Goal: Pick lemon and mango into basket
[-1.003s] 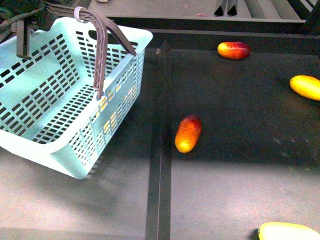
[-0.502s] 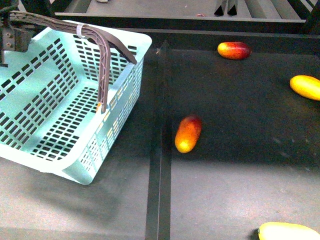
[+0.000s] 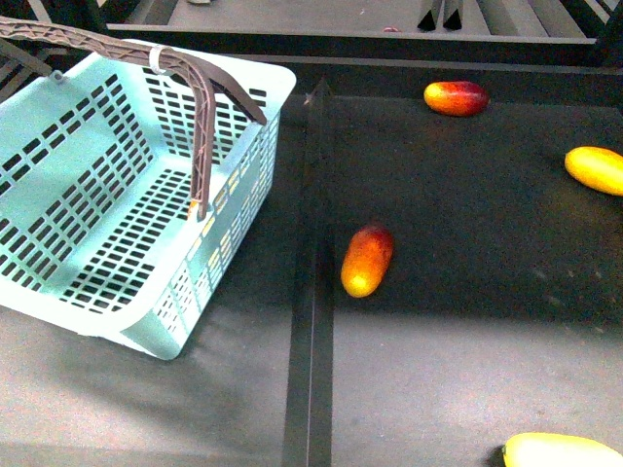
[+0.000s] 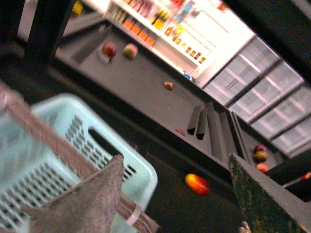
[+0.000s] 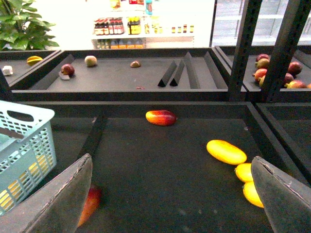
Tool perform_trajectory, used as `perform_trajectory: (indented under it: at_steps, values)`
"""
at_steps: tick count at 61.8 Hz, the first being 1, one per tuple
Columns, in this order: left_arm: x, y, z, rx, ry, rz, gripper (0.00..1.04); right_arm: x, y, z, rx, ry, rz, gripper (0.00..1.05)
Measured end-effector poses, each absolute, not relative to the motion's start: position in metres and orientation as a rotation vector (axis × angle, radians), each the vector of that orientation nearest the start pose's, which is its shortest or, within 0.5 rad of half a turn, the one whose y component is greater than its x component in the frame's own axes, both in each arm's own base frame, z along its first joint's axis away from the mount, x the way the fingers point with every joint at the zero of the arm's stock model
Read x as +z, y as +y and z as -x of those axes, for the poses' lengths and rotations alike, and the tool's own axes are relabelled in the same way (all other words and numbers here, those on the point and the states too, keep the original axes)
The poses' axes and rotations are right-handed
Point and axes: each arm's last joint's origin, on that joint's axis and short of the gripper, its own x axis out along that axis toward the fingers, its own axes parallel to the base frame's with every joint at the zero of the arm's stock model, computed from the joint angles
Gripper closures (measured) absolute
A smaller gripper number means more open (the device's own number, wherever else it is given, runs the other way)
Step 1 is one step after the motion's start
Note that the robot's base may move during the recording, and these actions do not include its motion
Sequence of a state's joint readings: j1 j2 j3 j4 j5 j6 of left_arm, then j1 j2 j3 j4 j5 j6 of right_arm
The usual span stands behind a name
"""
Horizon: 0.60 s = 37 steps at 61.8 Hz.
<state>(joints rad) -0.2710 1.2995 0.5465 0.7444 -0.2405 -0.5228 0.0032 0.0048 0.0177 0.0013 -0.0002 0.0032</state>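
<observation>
With both grippers spread and empty, the right gripper [image 5: 170,194] should come straight down over the mango [image 3: 367,260] lying mid-bench beside the divider, then carry it to the basket [image 3: 255,80] at the bench's far left corner.

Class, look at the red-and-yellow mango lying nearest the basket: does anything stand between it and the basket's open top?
The basket's own near side wall and the raised brown handle above it; the mango must be lifted over them. The dark surface between them shows just a raised divider ridge.
</observation>
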Motion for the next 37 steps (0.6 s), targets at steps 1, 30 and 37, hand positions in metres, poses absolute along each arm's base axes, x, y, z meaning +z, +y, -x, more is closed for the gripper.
perform_trajectory:
  at_steps: [1, 30, 37]
  values:
    - [0.235, -0.061, -0.253, -0.028, -0.005, 0.425, 0.50, 0.169, 0.000, -0.097, 0.003, -0.014, -0.003, 0.09]
    - [0.183, -0.012, -0.166, -0.003, 0.008, 0.014, 1.02, 0.169, 0.000, -0.097, 0.003, -0.014, -0.003, 0.09]
    - [0.179, -0.001, -0.155, 0.000, 0.006, 0.012, 1.02, 0.169, 0.000, -0.097, 0.002, -0.014, -0.003, 0.09]
